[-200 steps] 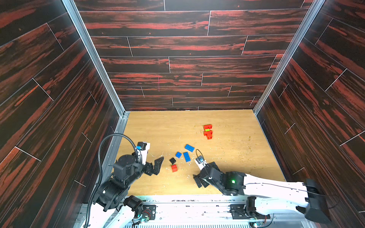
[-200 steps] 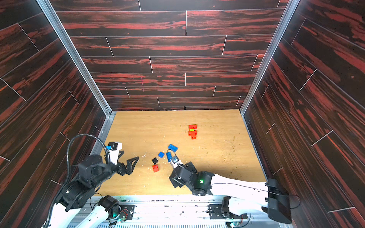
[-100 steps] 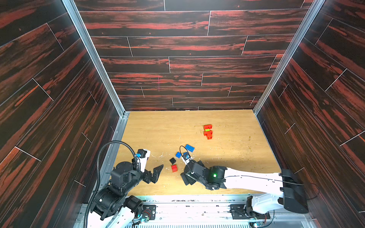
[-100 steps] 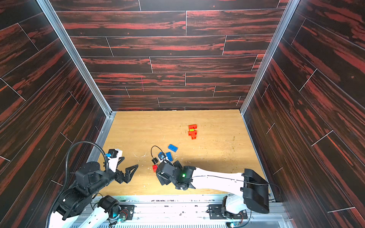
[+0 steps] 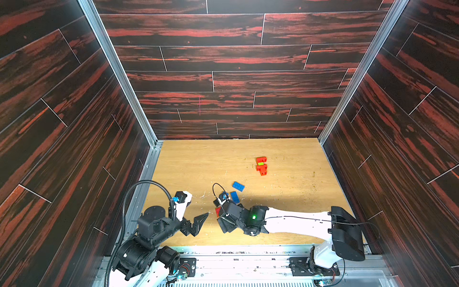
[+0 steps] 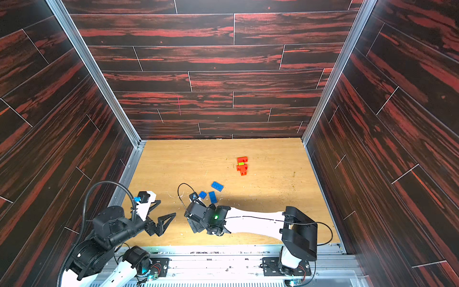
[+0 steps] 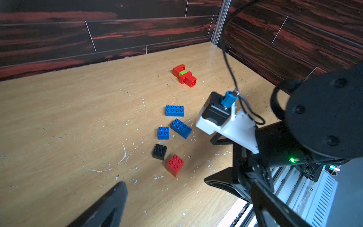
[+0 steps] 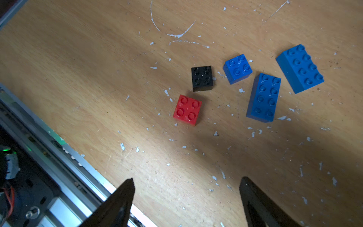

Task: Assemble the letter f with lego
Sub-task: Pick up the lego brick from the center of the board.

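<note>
top views, right tool: right tool [image 5: 223, 223] sits low over the near part of the worktop [image 5: 285, 159], with the red square brick [image 5: 218, 211] peeking out at its edge. A second ago it was further right, so it has swung across toward the left arm.
top views, left tool: left tool [image 6: 166, 208] has its jaws spread wide and empty, in the front-left corner, about where it was.
top views, lego: red-orange stack [image 5: 261, 169] with the lime green brick [image 5: 260, 164] in it lies mid-worktop, well apart from both tools. No brick has shifted.
left wrist, lego: far blue oblong brick [image 7: 174, 110], near blue oblong brick [image 7: 181, 128], blue square brick [image 7: 163, 133], black square brick [image 7: 159, 151], then the red square brick. All loose, studs up, close together, none stacked. Right tool is just beside them.
right wrist, right tool: fingers [image 8: 117, 204] apart with bare worktop between them, holding nothing.
right wrist, lego: red square brick is ahead of the tips, not between them. Black square brick is just past it, and the three blue ones lie off to one side.
</note>
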